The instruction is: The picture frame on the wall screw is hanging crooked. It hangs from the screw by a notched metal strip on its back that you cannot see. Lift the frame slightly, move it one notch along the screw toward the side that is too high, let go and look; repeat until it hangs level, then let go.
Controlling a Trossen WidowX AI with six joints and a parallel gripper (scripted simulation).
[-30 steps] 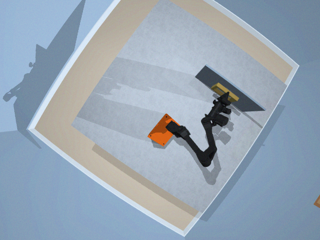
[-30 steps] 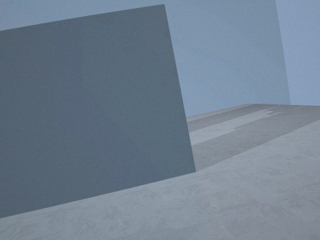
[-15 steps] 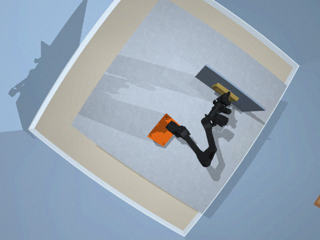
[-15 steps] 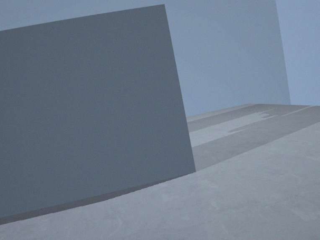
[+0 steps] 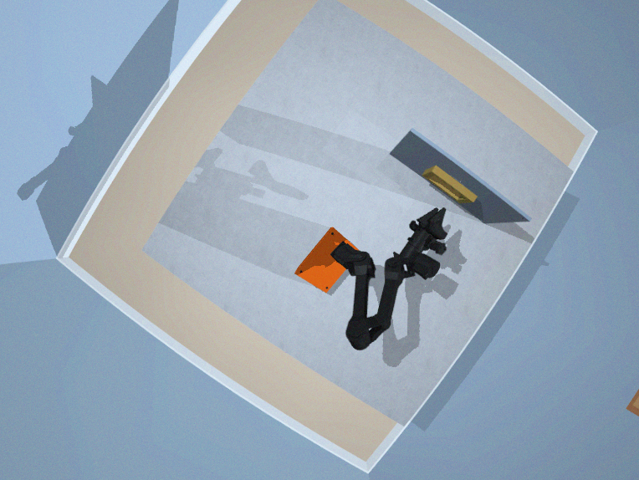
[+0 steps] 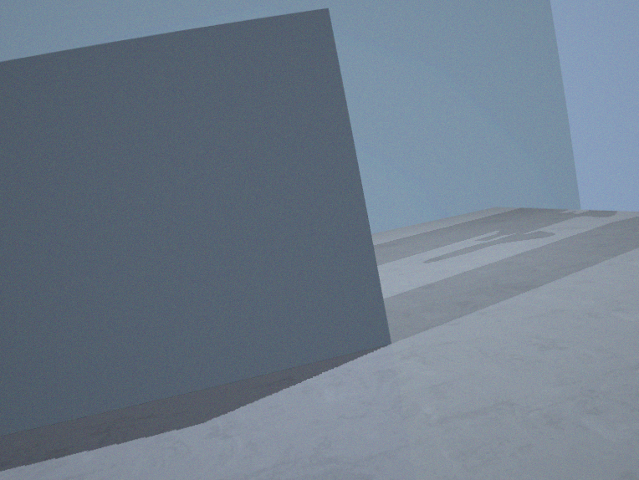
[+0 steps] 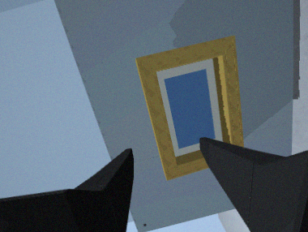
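Observation:
The gold picture frame, with a white mat and blue picture, hangs on the front of the grey upright panel. In the wrist view its edges look about parallel to the panel's edges; I cannot tell whether a slight tilt is there. The screw and notched strip are hidden. My gripper is open and empty, standing off in front of the frame. In the wrist view one finger overlaps the frame's lower edge in the picture, without holding it.
The orange base plate carries the arm, which bends out to the panel. A pale raised rim borders the tan and grey floor. Shadows lie on the floor and panel. The exterior view shows only the panel's back, with the frame and gripper hidden.

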